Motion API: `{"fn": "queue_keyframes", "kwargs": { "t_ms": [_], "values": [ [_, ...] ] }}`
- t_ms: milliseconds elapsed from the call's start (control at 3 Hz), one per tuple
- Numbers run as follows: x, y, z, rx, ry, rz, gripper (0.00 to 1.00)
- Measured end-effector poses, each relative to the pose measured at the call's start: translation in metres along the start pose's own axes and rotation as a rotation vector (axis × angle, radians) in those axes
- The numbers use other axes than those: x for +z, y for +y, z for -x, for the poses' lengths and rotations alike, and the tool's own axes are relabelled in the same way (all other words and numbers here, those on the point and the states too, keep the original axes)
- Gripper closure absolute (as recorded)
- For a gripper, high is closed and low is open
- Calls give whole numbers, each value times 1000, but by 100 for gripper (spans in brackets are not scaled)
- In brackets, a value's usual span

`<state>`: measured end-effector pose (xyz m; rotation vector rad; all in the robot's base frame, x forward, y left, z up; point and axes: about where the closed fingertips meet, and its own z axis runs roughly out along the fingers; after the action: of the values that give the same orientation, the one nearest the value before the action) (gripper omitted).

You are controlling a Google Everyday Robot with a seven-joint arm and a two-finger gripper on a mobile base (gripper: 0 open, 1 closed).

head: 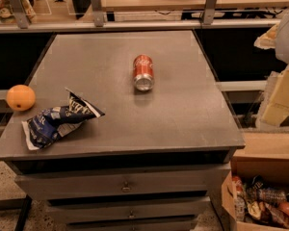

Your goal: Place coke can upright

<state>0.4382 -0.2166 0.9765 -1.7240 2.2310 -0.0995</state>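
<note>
The coke can [143, 72] is a small red can with white lettering. It lies on its side near the middle of the grey cabinet top [183, 114], with one silver end facing the camera. My gripper [278, 99] is a pale, blurred shape at the right edge of the view. It hangs beyond the cabinet's right side, well apart from the can, and holds nothing that I can see.
A crumpled blue-and-white chip bag [58, 121] lies at the front left of the top, and an orange fruit [20, 97] sits at its left edge. A cardboard box of snacks [260, 201] stands on the floor at the lower right. Railings and a counter run behind the cabinet.
</note>
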Motion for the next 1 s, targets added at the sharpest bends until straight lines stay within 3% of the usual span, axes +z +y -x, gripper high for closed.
{"fn": "queue_keyframes", "kwargs": {
  "t_ms": [667,1000],
  "values": [
    [4,-5,7,1,-4,4,0],
    [24,-21,28,44,1,24,0]
  ]
}}
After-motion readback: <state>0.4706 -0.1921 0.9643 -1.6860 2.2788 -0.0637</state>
